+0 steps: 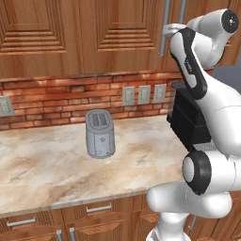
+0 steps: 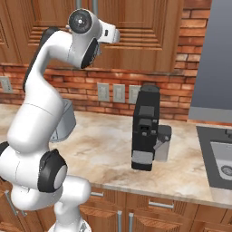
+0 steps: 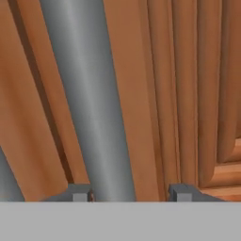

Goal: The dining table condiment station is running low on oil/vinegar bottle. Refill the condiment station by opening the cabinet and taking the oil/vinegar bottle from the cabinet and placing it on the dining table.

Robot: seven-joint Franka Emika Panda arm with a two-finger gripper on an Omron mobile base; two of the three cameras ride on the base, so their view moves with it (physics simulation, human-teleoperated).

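Up close, the end effector (image 3: pixel 129 193) sits right at the cabinet (image 1: pixel 70 33) door, with its two dark finger tips (image 3: pixel 80 193) spread apart; the silver bar handle (image 3: pixel 89 103) runs between them, closer to the left tip. The fingers are released, not pinched on the bar, and whether either tip touches the handle cannot be told. Raised-panel grooves of the reddish-brown door run alongside the handle in the hand view.

From the left base view, the white hand reaches up and forward to the lower end of a vertical handle (image 1: pixel 164 35), with the wrist bent over and the dark-jointed upper arm rising steeply from the lower right. In the right base view the arm arcs up from the lower left, elbow high, the forearm pointing at the closed cabinet doors (image 2: pixel 136 31).

Below, the marbled countertop (image 1: pixel 47 164) carries a grey toaster (image 1: pixel 100 134) and a black coffee machine (image 2: pixel 146 133). A brick backsplash with outlets (image 1: pixel 143 95) runs behind them. No writing or brand marks can be read. The oil/vinegar bottle is hidden; the cabinet doors are shut.
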